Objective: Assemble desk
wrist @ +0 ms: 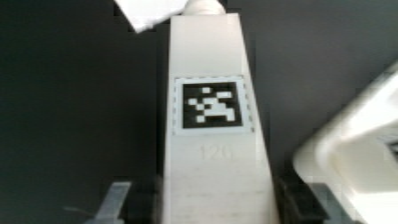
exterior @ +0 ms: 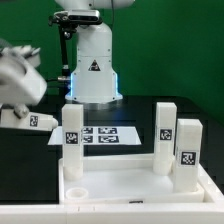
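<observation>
The gripper [wrist: 196,205] is clamping a tagged white leg [wrist: 210,110], its fingers [wrist: 118,200] pressing both sides, beside the desk panel [exterior: 120,187]. A firm, centred grip lowers the risk of the leg twisting and missing its corner socket [exterior: 77,189].

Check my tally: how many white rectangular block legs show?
4 legs: in the exterior view, one upright at left, two upright at right, one leg lying far left in the gripper.

Soft, blurry low-resolution views under even overhead light, white plastic slightly overexposed.
</observation>
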Controlling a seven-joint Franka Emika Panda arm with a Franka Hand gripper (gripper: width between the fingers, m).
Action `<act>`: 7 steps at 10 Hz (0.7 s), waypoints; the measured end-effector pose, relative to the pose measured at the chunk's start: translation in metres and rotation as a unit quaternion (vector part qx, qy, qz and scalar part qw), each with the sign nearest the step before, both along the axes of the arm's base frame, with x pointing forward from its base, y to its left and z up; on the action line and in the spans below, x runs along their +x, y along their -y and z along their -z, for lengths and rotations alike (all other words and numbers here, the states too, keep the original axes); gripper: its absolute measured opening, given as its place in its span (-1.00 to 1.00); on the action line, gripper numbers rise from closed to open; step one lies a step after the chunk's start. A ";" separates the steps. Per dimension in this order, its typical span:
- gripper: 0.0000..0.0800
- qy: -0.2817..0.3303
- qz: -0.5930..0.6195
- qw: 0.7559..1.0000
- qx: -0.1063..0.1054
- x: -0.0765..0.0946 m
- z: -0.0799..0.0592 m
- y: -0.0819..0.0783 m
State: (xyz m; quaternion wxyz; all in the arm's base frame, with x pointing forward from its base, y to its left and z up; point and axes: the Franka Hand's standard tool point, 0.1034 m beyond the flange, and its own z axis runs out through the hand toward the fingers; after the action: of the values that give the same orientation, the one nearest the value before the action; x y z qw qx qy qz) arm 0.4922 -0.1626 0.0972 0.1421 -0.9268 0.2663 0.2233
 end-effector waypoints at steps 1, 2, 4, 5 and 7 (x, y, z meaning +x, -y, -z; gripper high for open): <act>-0.29 0.026 0.003 0.999 -0.021 0.001 0.003 0.001; -0.29 0.053 0.000 0.998 -0.037 0.007 -0.001 0.002; -0.29 0.146 -0.038 0.986 -0.075 0.064 -0.039 0.012; -0.29 0.191 -0.052 0.975 -0.105 0.086 -0.061 -0.001; -0.29 0.255 -0.046 0.955 -0.148 0.088 -0.068 -0.015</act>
State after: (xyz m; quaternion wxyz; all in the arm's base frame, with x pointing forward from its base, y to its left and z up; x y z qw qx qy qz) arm 0.5802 -0.1472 0.1656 0.0562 -0.9748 0.2084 -0.0558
